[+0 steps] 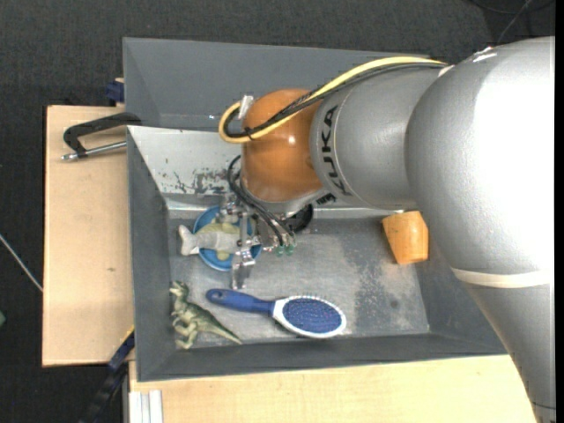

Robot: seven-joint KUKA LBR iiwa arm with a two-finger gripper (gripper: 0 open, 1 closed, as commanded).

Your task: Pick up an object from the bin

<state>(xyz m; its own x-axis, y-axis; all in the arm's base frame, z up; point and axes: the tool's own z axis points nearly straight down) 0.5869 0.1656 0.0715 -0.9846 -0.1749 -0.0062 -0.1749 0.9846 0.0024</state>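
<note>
The arm is reaching in from the right, its tool (241, 252) hanging low at the edge of a blue round thing (211, 256) carrying a pale toy (201, 236), at the left of the bin (379, 289). Whether the tool is released or clenched cannot be told. A blue hairbrush (291, 313) and a green dinosaur (192, 320) are lying near; an orange block (405, 236) is sitting well apart.

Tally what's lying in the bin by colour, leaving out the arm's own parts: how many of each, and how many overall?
Blue: 2, a hairbrush and a round dish
Orange: 1, a block
Olive green: 1, a toy dinosaur
Whitish: 1, a small toy figure overlapping the dish
Total: 5
</note>
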